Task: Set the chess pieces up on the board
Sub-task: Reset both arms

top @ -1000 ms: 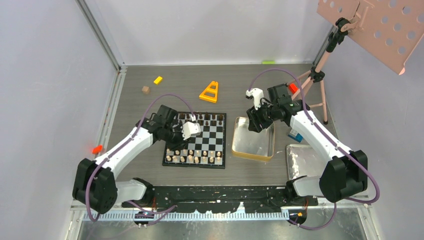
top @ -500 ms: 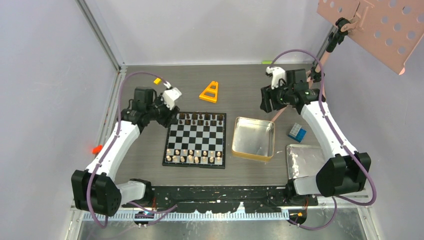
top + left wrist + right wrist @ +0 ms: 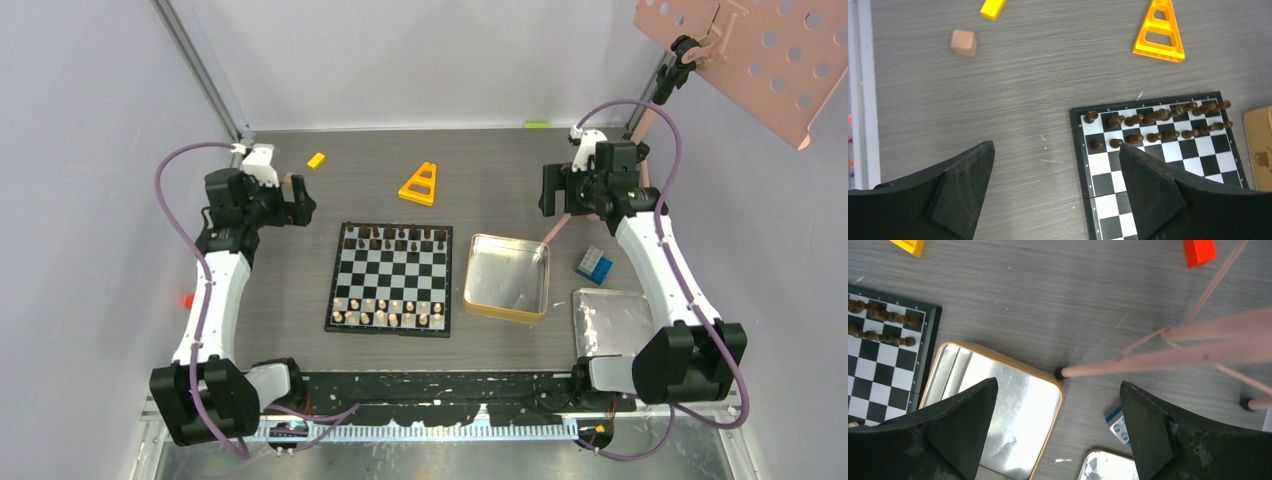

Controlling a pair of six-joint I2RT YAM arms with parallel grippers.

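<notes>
Chess pieces (image 3: 390, 238) stand in 4 rows on the board (image 3: 392, 280), left of centre on the tabletop (image 3: 290, 275), both arms' jaws spread and empty to either side; any last straightening should come from above, gently.

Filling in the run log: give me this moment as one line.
left tool: open, empty, off far-left corner of board | right tool: open, empty, by gold tin | chess pieces: dark rows far, pale near

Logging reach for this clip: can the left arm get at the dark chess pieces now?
Probably yes: left hand hangs open beside the board, nothing between it and the dark pieces.
</notes>
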